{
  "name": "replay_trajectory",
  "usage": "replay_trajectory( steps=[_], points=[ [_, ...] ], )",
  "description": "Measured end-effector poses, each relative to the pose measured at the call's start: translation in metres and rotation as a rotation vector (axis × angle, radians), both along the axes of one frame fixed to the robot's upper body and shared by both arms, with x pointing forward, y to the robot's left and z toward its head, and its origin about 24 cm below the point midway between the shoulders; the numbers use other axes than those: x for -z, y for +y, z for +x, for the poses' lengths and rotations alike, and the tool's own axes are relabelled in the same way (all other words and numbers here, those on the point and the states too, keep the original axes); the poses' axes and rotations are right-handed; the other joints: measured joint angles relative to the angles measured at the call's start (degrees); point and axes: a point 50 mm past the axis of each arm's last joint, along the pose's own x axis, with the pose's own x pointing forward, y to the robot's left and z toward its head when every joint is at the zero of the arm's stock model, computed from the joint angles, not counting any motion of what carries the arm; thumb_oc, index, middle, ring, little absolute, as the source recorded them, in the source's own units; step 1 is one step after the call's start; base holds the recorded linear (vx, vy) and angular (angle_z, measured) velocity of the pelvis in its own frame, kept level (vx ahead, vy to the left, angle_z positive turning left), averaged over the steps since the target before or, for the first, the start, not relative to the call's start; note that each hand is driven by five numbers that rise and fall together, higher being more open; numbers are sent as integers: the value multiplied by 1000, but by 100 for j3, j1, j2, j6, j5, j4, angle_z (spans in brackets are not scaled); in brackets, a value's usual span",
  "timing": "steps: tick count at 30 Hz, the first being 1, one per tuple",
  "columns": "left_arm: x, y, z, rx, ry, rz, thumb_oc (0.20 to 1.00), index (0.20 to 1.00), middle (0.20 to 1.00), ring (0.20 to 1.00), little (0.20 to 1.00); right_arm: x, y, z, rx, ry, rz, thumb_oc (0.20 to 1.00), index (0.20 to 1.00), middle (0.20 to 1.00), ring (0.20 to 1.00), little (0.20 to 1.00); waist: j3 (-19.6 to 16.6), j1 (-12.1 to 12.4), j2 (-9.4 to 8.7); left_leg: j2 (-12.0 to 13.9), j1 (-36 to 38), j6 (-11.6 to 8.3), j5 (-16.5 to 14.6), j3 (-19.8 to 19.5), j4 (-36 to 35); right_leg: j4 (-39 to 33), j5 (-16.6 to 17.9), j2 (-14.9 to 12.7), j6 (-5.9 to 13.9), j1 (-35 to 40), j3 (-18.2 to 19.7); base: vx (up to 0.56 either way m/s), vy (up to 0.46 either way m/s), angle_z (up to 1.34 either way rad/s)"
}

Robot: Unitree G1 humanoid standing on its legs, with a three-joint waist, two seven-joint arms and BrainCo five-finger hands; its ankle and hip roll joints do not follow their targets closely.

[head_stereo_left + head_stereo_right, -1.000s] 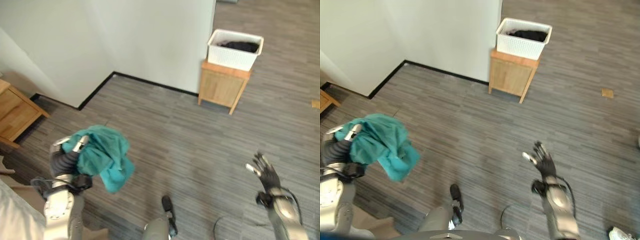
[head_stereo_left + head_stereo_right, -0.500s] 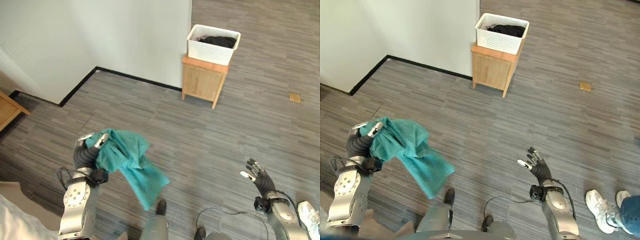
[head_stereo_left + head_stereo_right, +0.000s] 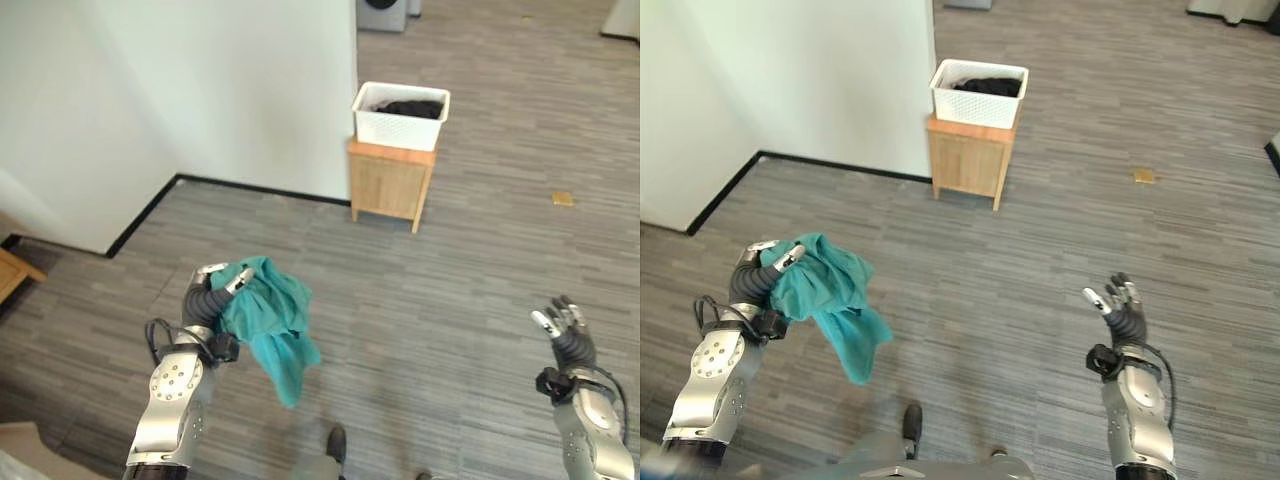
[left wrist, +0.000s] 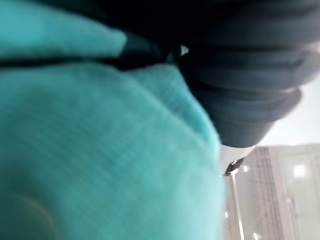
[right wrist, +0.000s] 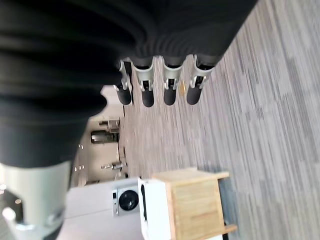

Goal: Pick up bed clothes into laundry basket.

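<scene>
The left robot hand is raised over the grey striped carpet floor, its fingers curled round a crumpled teal cloth garment. The cloth bunches over the palm and hangs in a loose tail below and to the inner side of that robot hand. Well ahead of it, against the white wall, a white perforated plastic laundry basket sits on a small light wooden cabinet, with dark clothing already lying inside. The right robot hand is lifted well apart on the other side, its fingers straight and spread, holding nothing.
</scene>
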Motion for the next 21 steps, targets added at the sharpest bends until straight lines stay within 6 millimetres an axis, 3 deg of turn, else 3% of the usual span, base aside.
replay_trajectory(
  steps=[6, 10, 11, 13, 14, 15, 16, 18, 21],
  points=[
    [9, -4, -5, 22, 36, -7, 200, 200, 200, 200, 200, 7, 14, 0, -82, 33, 12, 1000, 1000, 1000, 1000, 1000, -160, -38, 248, -8, 29, 4, 1, -4, -82, -1, -3, -10, 2, -2, -31, 44, -63, 4],
    [12, -3, -8, 19, 53, -8, 200, 200, 200, 200, 200, 7, 15, 0, -93, 33, 12, 1000, 1000, 1000, 1000, 1000, -177, -27, 276, -17, 39, 55, 50, -36, -83, 3, -29, -8, 14, 0, -66, 14, -143, 6],
    [12, -2, -8, 19, 55, -3, 200, 200, 200, 200, 200, 10, 13, 0, -91, 46, 11, 1000, 1000, 1000, 1000, 1000, -160, -57, 243, 45, -116, -1, 37, -131, 109, 359, -294, 12, -54, -262, -109, -6, -373, 10],
    [7, 6, -8, 0, 42, 14, 200, 200, 200, 200, 200, 13, 15, 5, -90, 52, 26, 1000, 1000, 1000, 1000, 1000, 39, 64, 99, 180, -648, -158, -56, 44, 972, 1412, -759, 163, -546, -885, -181, 58, -257, -6],
    [-3, 14, -5, -5, 22, 53, 200, 200, 200, 200, 200, 15, 18, 6, -86, 48, 43, 1000, 1000, 1000, 1000, 1000, 237, 135, -224, 141, -1202, -216, -18, 234, 1951, 1806, -978, 234, -946, -1164, -277, 172, -71, 30],
    [-2, 15, -2, -9, 31, 54, 200, 200, 200, 200, 200, 16, 12, 2, -61, 52, 41, 1000, 1000, 1000, 1000, 1000, 390, 64, -330, 131, -1679, -469, 149, 217, 2799, 1832, -1078, 259, -1348, -1054, -340, 265, -11, 36],
    [8, 19, -7, -26, 77, 48, 200, 200, 200, 200, 200, 21, 5, -8, -23, 87, 40, 1000, 1000, 1000, 1000, 1000, 433, 240, -388, 122, -1939, -430, 82, -12, 3174, 1821, -1106, 251, -1322, -983, -286, 350, 30, 11],
    [13, 27, -11, -63, 104, 49, 200, 200, 200, 200, 200, 18, 0, -7, -7, 72, 30, 1000, 1000, 1000, 1000, 1000, 423, 443, -433, 220, -1941, -441, -32, 121, 2272, 1604, -1071, 286, -1215, -942, -378, 424, 65, -24],
    [17, 28, -9, -85, 105, 20, 200, 200, 200, 200, 200, 13, 1, -4, -19, 49, 24, 1000, 1000, 1000, 1000, 1000, 385, 415, -105, 344, -1898, -443, -34, 146, 351, 1130, -878, 589, -898, -891, -489, 435, 76, 16]
  ],
)
